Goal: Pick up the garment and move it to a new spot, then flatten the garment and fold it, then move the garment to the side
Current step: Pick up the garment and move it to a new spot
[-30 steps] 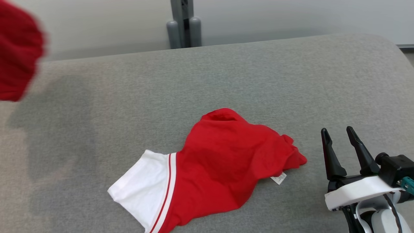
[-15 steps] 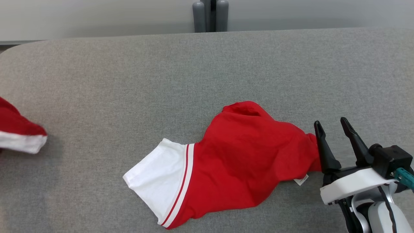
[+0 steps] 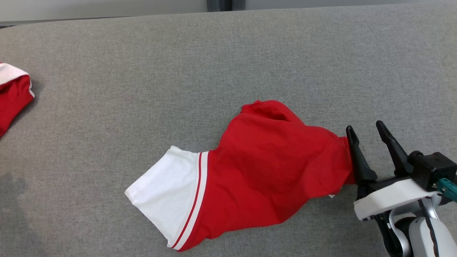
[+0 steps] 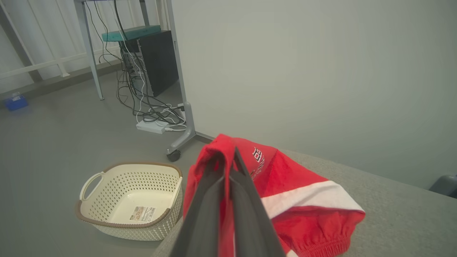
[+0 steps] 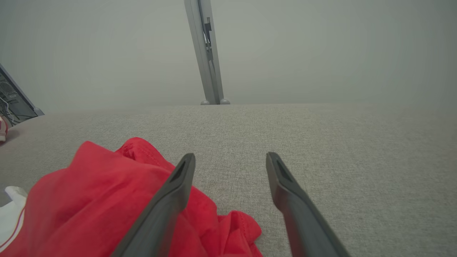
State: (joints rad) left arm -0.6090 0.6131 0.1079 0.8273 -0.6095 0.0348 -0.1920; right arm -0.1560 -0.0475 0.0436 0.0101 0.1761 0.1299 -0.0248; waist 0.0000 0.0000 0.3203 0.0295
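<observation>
A grey fabric tabletop (image 3: 142,71) seen from above my own head, with two red-and-white garments on it. My left hand (image 4: 227,159) has its fingers pressed together and clamped on a fold of the held garment (image 4: 303,200), red with a white band and a small printed crest. In the head view that garment shows at the far left edge of the frame (image 3: 12,96), resting at the very rim of the tabletop. A cream perforated basket (image 4: 132,200) sits on the floor below, at the lower left of the left wrist view. The loose garment (image 3: 271,167) lies rumpled in the lower centre of the head view, with its white band (image 3: 164,192) pointing to the lower left. My right hand (image 3: 364,127) is at the lower right with its fingers apart and nothing between them. One finger is above that garment's bunched red end, which also shows in the right wrist view (image 5: 89,189). I judge the step in hand to be placing the held garment at a new spot (which of the two the task means I cannot tell for sure). To do it well I should carry the cloth well inward from the rim before releasing, so that it cannot slide off toward the basket. I should also lay it apart from the loose garment, leaving room to flatten it.
</observation>
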